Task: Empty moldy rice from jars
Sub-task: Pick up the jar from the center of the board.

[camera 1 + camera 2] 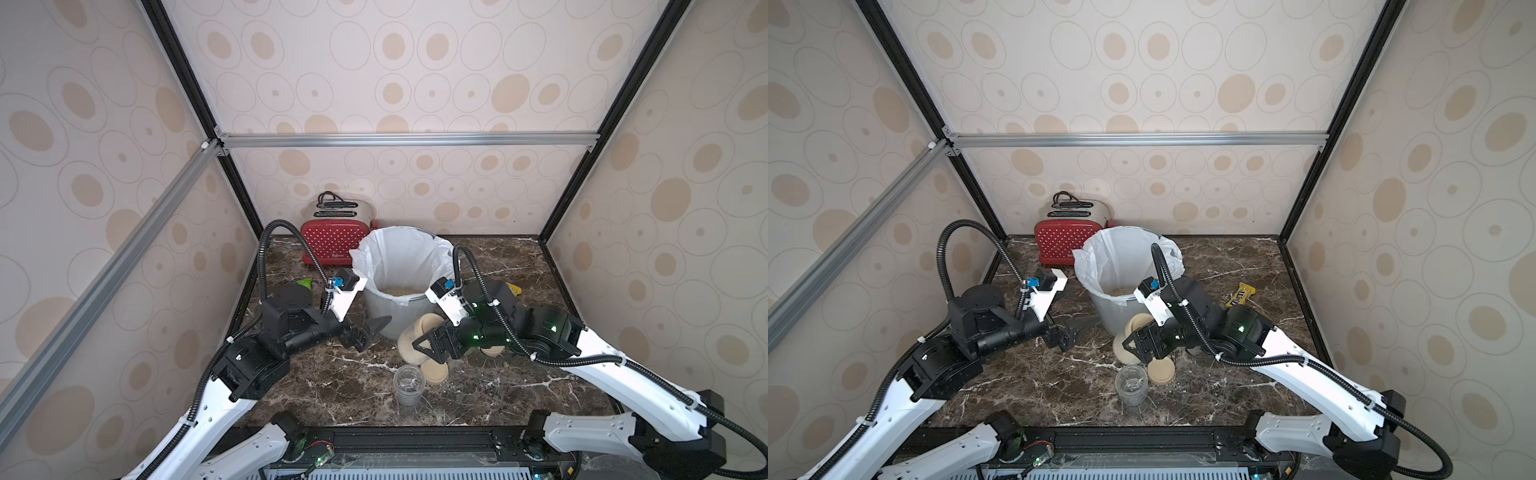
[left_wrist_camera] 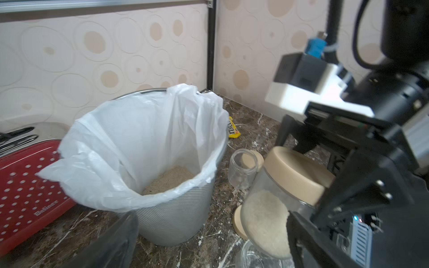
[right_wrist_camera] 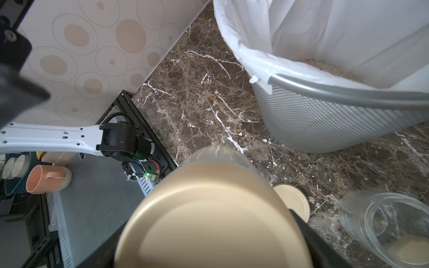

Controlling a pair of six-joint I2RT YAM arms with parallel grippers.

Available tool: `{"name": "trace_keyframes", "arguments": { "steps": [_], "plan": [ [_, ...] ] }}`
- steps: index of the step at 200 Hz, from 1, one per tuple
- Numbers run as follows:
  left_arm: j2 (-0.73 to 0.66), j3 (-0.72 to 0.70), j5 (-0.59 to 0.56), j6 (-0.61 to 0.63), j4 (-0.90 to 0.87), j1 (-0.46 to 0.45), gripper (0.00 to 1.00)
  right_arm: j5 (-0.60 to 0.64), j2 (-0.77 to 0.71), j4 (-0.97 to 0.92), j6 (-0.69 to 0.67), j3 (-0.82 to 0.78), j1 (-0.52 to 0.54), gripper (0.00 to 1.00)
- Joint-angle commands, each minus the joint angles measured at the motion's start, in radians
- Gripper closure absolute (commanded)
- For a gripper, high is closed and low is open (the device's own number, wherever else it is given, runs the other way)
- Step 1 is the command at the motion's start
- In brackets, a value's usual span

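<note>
Your right gripper is clamping wide around a tilted jar, rice inside, lid still on, just beside the bin. Your left gripper is hanging open and empty. You're likely at uncapping: the left fingers need the glass body, then you pour.

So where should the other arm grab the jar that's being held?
Probably the round glass body, pinched across: the right tool clamps the tilted jar by its beige lid, leaving the glass bare.
</note>
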Motion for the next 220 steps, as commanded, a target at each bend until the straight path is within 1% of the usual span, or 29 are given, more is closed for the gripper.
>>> {"name": "trace_keyframes", "arguments": {
  "steps": [1,12,37,64,94,98,109,127,169,220],
  "plan": [
    [0.038,0.014,0.033,0.105,-0.109,-0.083,0.01,-0.072,-0.019,0.082,0.004,0.025,-0.017,0.46],
    [0.071,0.020,0.019,0.119,-0.163,-0.128,0.01,-0.091,-0.014,0.082,0.002,0.030,-0.022,0.46],
    [0.111,0.014,-0.063,0.148,-0.185,-0.234,0.01,-0.125,-0.009,0.082,-0.004,0.038,-0.030,0.47],
    [0.128,-0.009,-0.097,0.143,-0.157,-0.279,0.01,-0.175,-0.013,0.101,-0.003,0.038,-0.041,0.47],
    [0.128,-0.039,-0.110,0.142,-0.126,-0.282,0.01,-0.246,-0.024,0.124,-0.002,0.039,-0.052,0.47],
    [0.128,-0.042,-0.111,0.143,-0.092,-0.282,0.01,-0.255,-0.026,0.128,-0.003,0.038,-0.054,0.47],
    [0.135,-0.048,-0.111,0.145,-0.077,-0.283,0.01,-0.280,-0.030,0.137,-0.002,0.034,-0.062,0.47],
    [0.150,-0.055,-0.106,0.149,-0.052,-0.283,0.01,-0.343,-0.037,0.168,0.005,0.018,-0.081,0.47],
    [0.136,-0.107,-0.100,0.133,0.093,-0.282,0.01,-0.487,-0.067,0.335,0.083,-0.065,-0.131,0.47],
    [0.157,-0.116,-0.102,0.120,0.199,-0.282,0.01,-0.604,-0.046,0.459,0.159,-0.112,-0.146,0.49]
  ]
}}
